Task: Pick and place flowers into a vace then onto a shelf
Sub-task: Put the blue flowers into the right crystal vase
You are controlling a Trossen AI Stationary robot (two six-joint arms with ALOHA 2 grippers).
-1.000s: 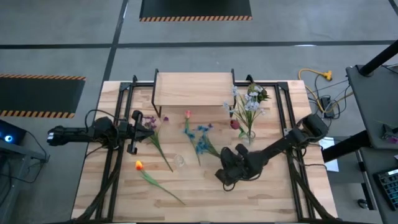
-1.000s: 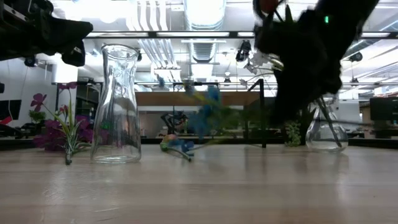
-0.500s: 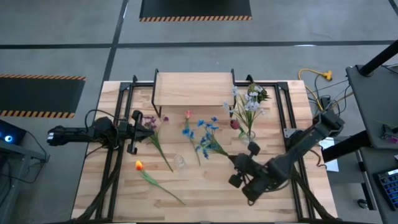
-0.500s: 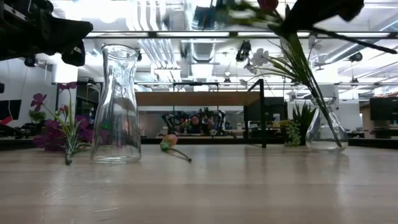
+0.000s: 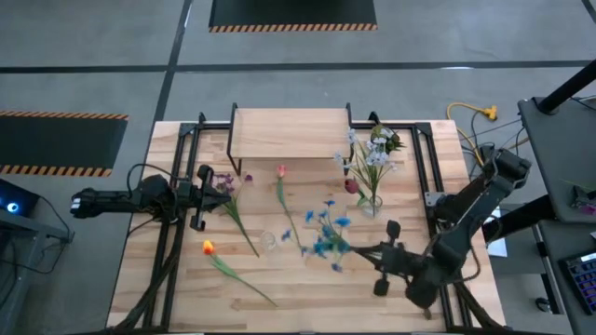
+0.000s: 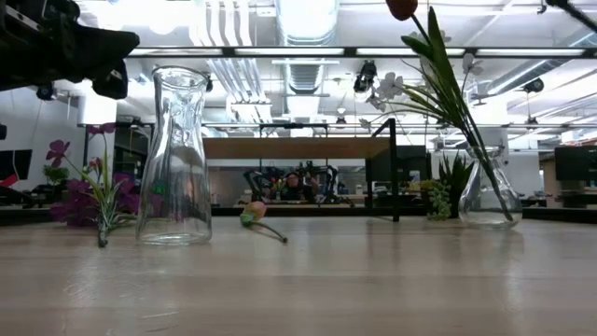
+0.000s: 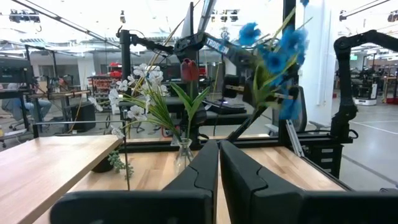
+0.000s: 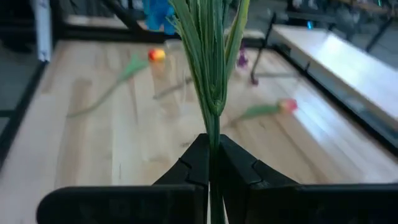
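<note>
Right gripper [image 5: 370, 253] clamped on the stem of the blue flower [image 5: 328, 233], lifted above the table's [image 5: 307, 288] near right part

In the right wrist view the green stem sat pinched between the closed fingers [image 8: 198, 163]. The left gripper [image 5: 207, 192] waited clenched and empty at the table's left, by the purple flower [image 5: 226, 184]. Pink [image 5: 280, 172] and orange [image 5: 208, 247] flowers lay on the boards, an empty glass vase [image 6: 175, 154] stood upright near them, a second vase [image 5: 371, 200] held white and red blooms just in front of the shelf [image 5: 289, 132]
</note>
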